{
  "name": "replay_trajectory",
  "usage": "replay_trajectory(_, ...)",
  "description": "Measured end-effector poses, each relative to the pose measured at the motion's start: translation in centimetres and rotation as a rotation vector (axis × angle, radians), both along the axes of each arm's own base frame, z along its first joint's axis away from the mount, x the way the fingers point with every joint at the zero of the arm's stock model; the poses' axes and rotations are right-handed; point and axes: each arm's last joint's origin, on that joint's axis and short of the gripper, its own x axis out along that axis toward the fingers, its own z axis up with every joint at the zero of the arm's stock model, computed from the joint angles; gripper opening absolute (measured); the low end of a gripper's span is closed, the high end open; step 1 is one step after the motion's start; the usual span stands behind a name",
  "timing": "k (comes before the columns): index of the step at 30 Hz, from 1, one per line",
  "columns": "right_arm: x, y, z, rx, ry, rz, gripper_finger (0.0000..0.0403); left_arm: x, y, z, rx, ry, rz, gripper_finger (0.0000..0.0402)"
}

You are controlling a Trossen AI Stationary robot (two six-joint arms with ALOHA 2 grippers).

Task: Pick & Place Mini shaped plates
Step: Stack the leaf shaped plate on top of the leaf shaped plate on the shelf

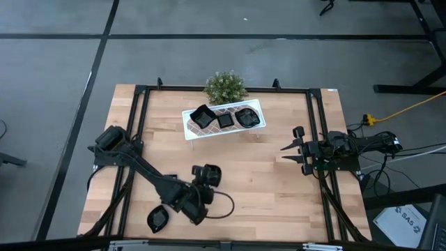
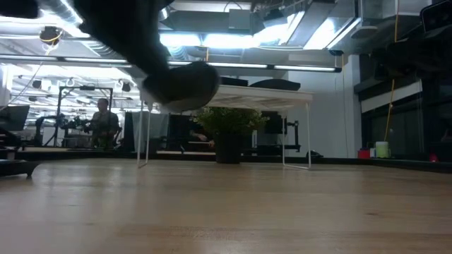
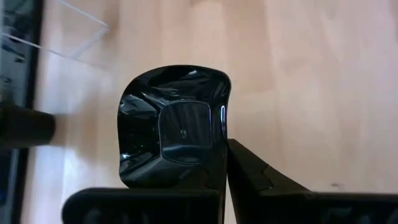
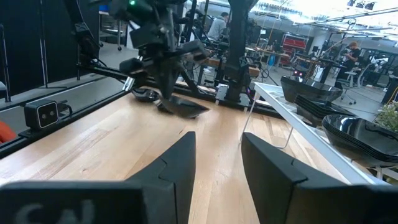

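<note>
Left gripper [image 1: 167, 215] sits near the tabletop's [image 1: 265, 188] front edge, jaws clenched on the rim of a glossy black mini shaped plate [image 1: 159, 218]. In the left wrist view that plate [image 3: 171, 127], squarish with rounded corners, juts out ahead of the jaws, pinched only at one edge, the rest unsupported. The low view shows a dark plate [image 2: 180, 86] hanging clear of the tabletop under a blurred arm, so it looks lifted, not resting.

Risks, as judged:
- Edge-only pinch on a slick glazed rim: the plate could pivot or slide out between the jaws on a fast swing and drop onto the wood.
- A second black plate [image 1: 206, 174] lies just beyond the left arm's wrist; a low sweep could knock it.

Mid-table, far side: white lattice rack [image 1: 189, 118] on thin legs, carrying three black plates [image 1: 224, 119] side by side, little bare surface left. A careless set-down could land the held plate on a neighbour, clinking or tipping it, or nudge the light rack. The small green plant [image 1: 225, 86] stands just behind the rack, in reach of an overshoot.

Right gripper [image 1: 287, 152] waits at the right side, jaws released and empty, pointing inward toward the rack; its fingers [image 4: 180, 162] show a clear gap. If both arms close on the rack together, they could meet.
</note>
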Motion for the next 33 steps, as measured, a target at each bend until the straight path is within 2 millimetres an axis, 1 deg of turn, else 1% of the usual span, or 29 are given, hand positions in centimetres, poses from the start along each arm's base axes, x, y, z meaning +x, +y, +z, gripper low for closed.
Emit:
replay_trajectory(9,0.0,0.0,0.0,0.0,0.0,0.0,0.0129,2.0,2.4,2.1,0.006,-0.099,-0.03,0.0002)
replay_trajectory(16,0.0,0.0,0.0,0.0,0.0,0.0,0.0129,3.3,3.8,3.5,0.045,-0.167,-0.069,0.0002)
replay_trajectory(20,0.0,0.0,0.0,0.0,0.0,0.0,0.0129,4.0,4.8,3.8,0.074,-0.181,-0.086,0.0002)
replay_trajectory(26,0.0,0.0,0.0,0.0,0.0,0.0,0.0129,4.6,6.3,3.9,0.085,-0.182,-0.054,0.0002)
replay_trajectory(29,0.0,0.0,0.0,0.0,0.0,0.0,0.0129,4.8,6.7,3.9,0.085,-0.181,-0.043,0.0002)
replay_trajectory(33,0.0,0.0,0.0,0.0,-0.001,0.0,0.0129,4.8,6.8,3.9,0.095,-0.174,-0.052,0.0002)
